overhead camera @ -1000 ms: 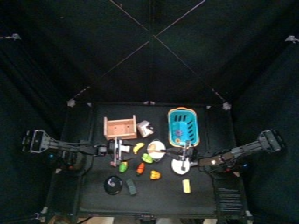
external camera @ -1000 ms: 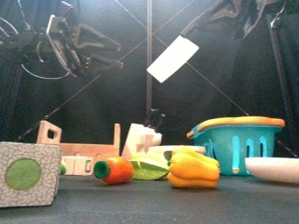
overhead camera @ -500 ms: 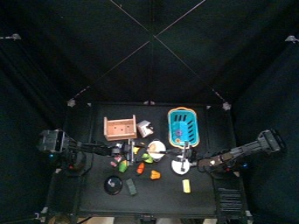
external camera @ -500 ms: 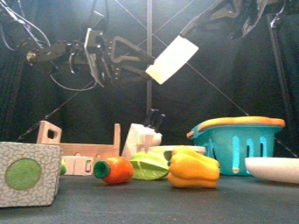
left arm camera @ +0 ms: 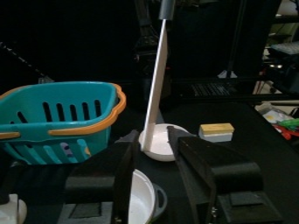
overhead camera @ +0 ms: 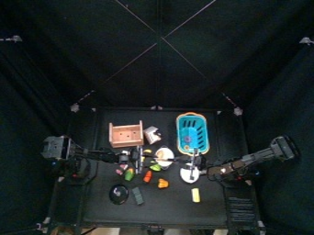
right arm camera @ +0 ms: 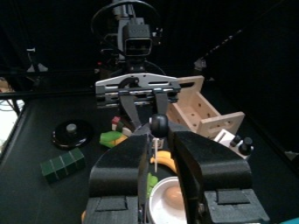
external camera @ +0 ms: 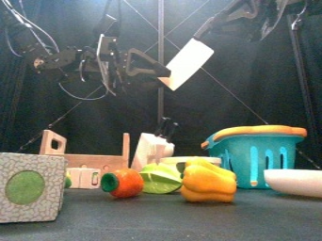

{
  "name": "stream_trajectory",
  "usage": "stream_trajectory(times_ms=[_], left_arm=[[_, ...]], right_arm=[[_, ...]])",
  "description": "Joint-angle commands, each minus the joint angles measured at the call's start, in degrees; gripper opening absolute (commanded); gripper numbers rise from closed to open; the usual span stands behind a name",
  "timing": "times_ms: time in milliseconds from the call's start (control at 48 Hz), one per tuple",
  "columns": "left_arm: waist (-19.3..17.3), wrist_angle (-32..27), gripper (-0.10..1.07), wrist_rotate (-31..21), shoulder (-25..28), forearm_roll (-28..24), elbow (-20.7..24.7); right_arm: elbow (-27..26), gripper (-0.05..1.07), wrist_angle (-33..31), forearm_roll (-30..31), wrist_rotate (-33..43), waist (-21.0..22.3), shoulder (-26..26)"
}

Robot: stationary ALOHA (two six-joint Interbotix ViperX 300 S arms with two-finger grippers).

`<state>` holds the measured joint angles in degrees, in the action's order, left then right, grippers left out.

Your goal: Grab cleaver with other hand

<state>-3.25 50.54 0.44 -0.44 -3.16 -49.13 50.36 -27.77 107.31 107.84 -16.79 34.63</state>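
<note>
Front view is showing one cleaver (external camera: 190, 64), white-bladed, hanging tilted high above the table, well clear of the toy food and the teal basket (external camera: 258, 151) below. Right gripper (right arm camera: 156, 129) is clenching the cleaver by its dark handle, with the blade running away from that wrist camera edge-on. Left gripper (external camera: 136, 66) is hovering just beside the blade's lower corner in the front view, jaws spread apart and holding nothing; the left wrist view is looking straight down the thin blade edge (left arm camera: 158, 80) between those spread jaws. Handling, judged: the item is looking like a light, stiff toy of plastic or painted wood, unlikely to bend or break; the flat blade faces are probably smooth and somewhat slippery, so a pinch there is calling for squarely set jaws. Hold point, judged: with the handle occupied, the broad blade is offering the only free surface, best taken across its two flat faces near the lower end, closest to the left jaws. Risk, judged: the blade may pivot or slip if the right gripper lets go before the left has closed.
</note>
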Motion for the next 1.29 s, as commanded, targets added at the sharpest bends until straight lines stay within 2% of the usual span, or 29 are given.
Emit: stream_trajectory(times_ms=[0, 375, 625, 812, 958, 1271], left_arm=[[-0.1, 0.6, 0.68, 0.1, -0.8, -0.2, 1.3], [-0.1, 0.7, 0.46, 0.1, -0.9, -3.4, 1.2], [-0.1, 0.7, 0.44, 0.0, -1.0, -3.3, 1.1], [0.1, 0.7, 0.44, 0.1, -1.1, -3.2, 1.2], [0.1, 0.7, 0.44, 0.0, -1.1, -3.2, 0.9], [0.1, 0.7, 0.44, 0.0, -1.1, -3.2, 0.1]], right_arm=[[-1.1, 0.60, -0.1, 0.1, 0.1, 0.2, 0.3], [-0.2, 0.60, -0.1, -2.3, -0.3, 0.4, 0.3], [0.5, 0.64, -0.1, -6.6, -0.7, 0.7, 0.3], [0.8, 0.82, 1.5, -11.6, -1.3, 1.1, 0.3], [0.9, 0.97, 2.4, -12.8, -1.7, 1.2, 1.1], [0.6, 0.98, 3.5, -14.8, -1.7, 1.9, 1.8]])
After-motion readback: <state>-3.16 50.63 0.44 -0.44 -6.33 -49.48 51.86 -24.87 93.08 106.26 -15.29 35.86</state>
